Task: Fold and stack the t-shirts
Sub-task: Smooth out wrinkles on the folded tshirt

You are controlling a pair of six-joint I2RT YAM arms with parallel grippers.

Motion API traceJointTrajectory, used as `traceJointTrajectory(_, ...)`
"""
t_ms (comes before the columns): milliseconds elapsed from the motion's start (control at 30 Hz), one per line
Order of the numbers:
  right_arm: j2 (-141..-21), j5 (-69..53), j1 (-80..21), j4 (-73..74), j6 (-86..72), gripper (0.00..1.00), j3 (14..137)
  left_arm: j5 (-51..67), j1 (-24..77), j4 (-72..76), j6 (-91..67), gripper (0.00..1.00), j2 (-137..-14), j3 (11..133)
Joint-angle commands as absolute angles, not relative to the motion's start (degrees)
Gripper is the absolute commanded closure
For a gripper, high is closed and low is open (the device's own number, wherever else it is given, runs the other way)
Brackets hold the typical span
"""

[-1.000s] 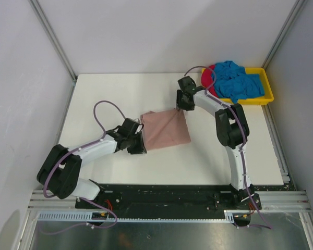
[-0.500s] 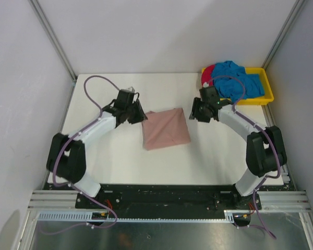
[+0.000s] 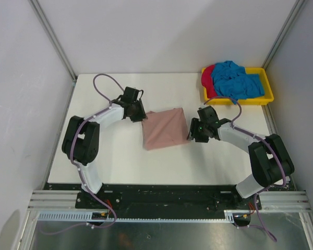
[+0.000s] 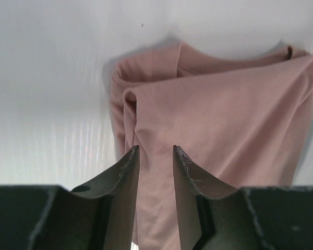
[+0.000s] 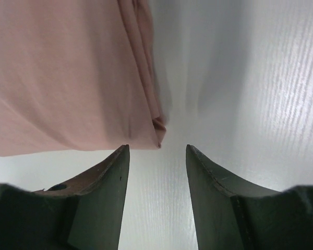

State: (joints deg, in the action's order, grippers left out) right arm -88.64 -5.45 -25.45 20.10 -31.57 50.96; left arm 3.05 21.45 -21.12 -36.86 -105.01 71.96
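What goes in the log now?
dusty pink cloth t-shirt: folded | left gripper: open, at its edge | right gripper: open, at its corner

Folded t-shirt (image 3: 165,128) lies centre of bench (image 3: 115,151), w/ left tool (image 4: 154,150) at its far-left corner & right tool (image 5: 156,148) at its right edge (near corner), other t-shirts (image 3: 237,83) heaped in tray (image 3: 250,101) far-right.

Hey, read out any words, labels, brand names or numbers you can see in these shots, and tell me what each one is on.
No readable text in any view.
The pink t-shirt shows only plain folded cloth, with no print facing a camera.
The blue t-shirt and the red t-shirt in the yellow tray show no lettering, and the tray's walls are bare.
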Motion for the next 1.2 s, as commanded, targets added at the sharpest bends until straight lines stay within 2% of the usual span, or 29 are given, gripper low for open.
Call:
traceJointTrajectory(0,-88.5,-5.5,-26.5,14.7,-32.7,0.49,50.7,1.3,20.4,-20.1,-34.9,0.63,-107.2,76.7)
traceJointTrajectory(467,-92.3,-5.8,-28.9,12.4,-34.6,0.66,50.7,1.6,18.8,-20.0,-34.5,0.69,-114.2,81.4)
traceJointTrajectory(500,-92.4,-5.7,-29.0,12.5,-34.7,0.69,50.7,1.6,18.7,-20.0,-34.4,0.71,-114.5,81.7)
traceJointTrajectory(633,-92.0,-5.6,-29.4,13.0,-34.9,0.94,50.7,1.5,18.5,-20.0,-34.1,0.86,-115.4,82.9)
traceJointTrajectory(700,-91.3,-5.4,-29.6,13.6,-35.0,0.98,50.7,1.3,18.1,-20.0,-33.9,0.94,-115.8,83.4)
traceJointTrajectory(800,-89.7,-4.8,-30.1,15.0,-35.0,1.00,50.7,1.2,17.4,-20.0,-33.4,0.99,-116.2,84.4)
traceJointTrajectory(1167,-85.0,-2.1,-29.6,21.1,-33.4,1.00,49.4,2.5,16.8,-20.1,-29.4,1.00,-119.0,88.7)
